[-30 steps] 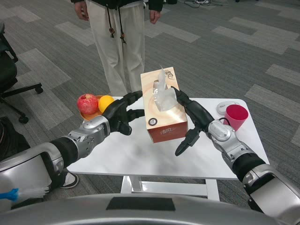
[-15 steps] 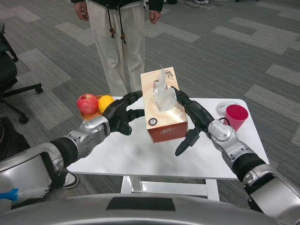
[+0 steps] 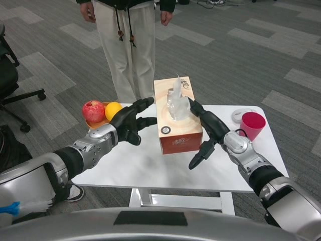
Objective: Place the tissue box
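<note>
Tissue box (image 3: 178,116) shifted right with my right hand (image 3: 210,131) cupping it; left hand (image 3: 128,123) spread, off it; nearly placed.

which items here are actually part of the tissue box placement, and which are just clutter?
In the job:
tissue box
left hand
right hand
white table

Just lying about:
apple
orange
red cup
white round object behind the cup
person standing beyond the table
</note>
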Controlling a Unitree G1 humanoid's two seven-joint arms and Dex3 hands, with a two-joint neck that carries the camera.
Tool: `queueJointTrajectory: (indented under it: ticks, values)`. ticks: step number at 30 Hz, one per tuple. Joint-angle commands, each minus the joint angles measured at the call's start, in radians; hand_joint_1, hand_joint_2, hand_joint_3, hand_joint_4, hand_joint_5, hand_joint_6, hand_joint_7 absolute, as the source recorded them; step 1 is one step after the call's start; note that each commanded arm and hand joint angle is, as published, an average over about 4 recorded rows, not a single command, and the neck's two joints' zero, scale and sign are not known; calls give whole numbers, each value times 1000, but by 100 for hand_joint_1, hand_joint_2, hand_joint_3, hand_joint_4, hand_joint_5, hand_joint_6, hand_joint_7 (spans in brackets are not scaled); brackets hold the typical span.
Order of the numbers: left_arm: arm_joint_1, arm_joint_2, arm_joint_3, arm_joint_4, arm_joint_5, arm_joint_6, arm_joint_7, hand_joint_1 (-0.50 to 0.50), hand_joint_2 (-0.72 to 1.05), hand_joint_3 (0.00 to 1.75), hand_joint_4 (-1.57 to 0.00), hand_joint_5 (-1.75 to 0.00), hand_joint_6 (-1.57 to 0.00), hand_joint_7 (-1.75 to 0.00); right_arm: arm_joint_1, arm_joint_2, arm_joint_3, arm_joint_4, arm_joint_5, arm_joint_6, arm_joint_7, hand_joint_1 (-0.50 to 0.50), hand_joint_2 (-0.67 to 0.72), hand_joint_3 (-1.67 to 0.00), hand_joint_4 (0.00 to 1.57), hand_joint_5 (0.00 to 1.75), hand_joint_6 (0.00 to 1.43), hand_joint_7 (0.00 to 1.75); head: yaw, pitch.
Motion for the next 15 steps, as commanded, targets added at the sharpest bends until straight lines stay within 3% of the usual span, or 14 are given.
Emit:
queueJointTrajectory:
  ticks: [1, 15]
  values:
    - [-21, -37, 14, -28, 2, -33, -38, 50, -64, 9, 0, -103, 0, -21, 0, 46, 38, 11, -6, -20, 37, -8, 15, -16, 0, 10, 0, 0, 0, -1]
    - [-20, -41, 7, 38, 2, -32, -37, 50, -64, 9, 0, -100, 0, -21, -17, 51, 67, 108, -7, -20, 36, -8, 15, -16, 0, 10, 0, 0, 1, -2]
